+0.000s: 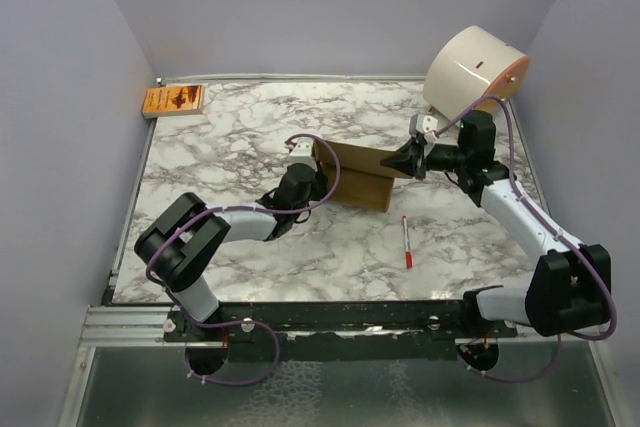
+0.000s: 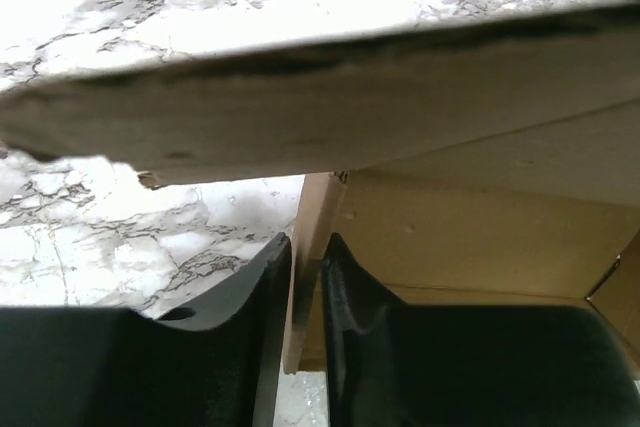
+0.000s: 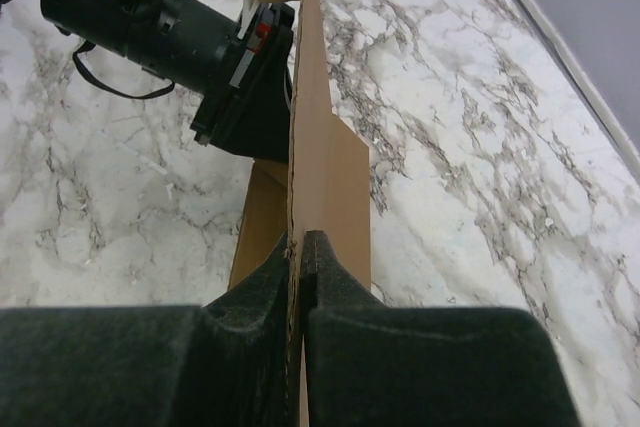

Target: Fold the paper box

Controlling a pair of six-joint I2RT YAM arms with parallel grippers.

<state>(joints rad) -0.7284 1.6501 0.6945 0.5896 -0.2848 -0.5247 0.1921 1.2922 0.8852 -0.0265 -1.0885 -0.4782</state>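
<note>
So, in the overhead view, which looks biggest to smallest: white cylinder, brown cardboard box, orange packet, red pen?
Largest to smallest: white cylinder; paper box, close behind and partly hidden; orange packet; red pen.

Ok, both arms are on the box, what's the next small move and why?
Probably open the left gripper slightly, letting go of its pinched flap of the paper box, while the right gripper holds steady. Both are clamped on thin panels at opposite ends, and it looks only half formed.
</note>
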